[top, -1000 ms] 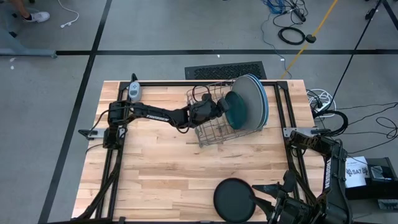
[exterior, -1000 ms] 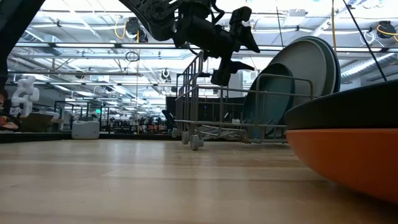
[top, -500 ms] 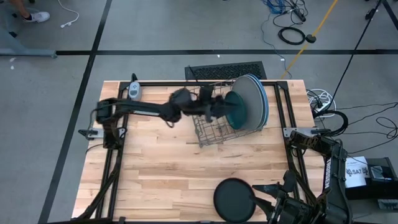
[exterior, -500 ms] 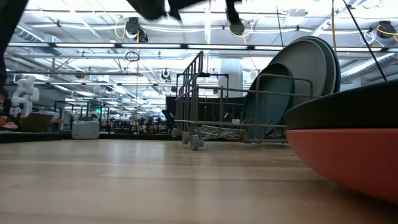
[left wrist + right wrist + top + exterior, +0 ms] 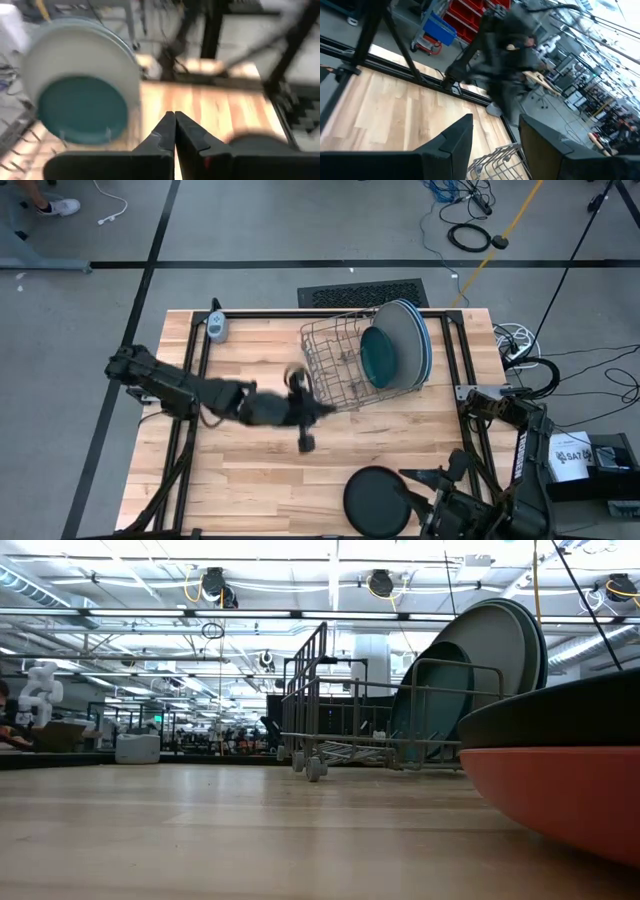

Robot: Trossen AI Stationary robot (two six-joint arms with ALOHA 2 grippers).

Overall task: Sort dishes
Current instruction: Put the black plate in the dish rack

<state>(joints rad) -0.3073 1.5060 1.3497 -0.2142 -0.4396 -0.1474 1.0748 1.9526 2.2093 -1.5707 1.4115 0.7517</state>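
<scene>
- Since a second earlier, the left arm had swung away from the dish rack point(image 5: 340, 365) and out over the bare middle of the desk point(image 5: 250, 450), so it no longer showed in the low view.
- In the left wrist view the left pincer point(image 5: 174, 131) had its fingers pressed together and held nothing.
- The right pincer point(image 5: 496, 137) waited at the desk's near right corner, fingers parted and empty.
- Two large pale plates point(image 5: 412, 345) and a dark teal plate point(image 5: 380, 355) stood on edge in the rack, leaning together.
- A black plate point(image 5: 378, 500) lay at the near edge, stacked on an orange plate point(image 5: 560, 795).
- These looked rigid, smooth and breakable, and probably slippery under hard fingers; the rim seemed the only workable hold, since flat faces offer no purchase.
- Only the low view showed the orange plate beneath the black one; from above the black plate hid it.
- The high view alone placed both arms, though the left pincer there was blurred, so its closure rested on the wrist view.
</scene>
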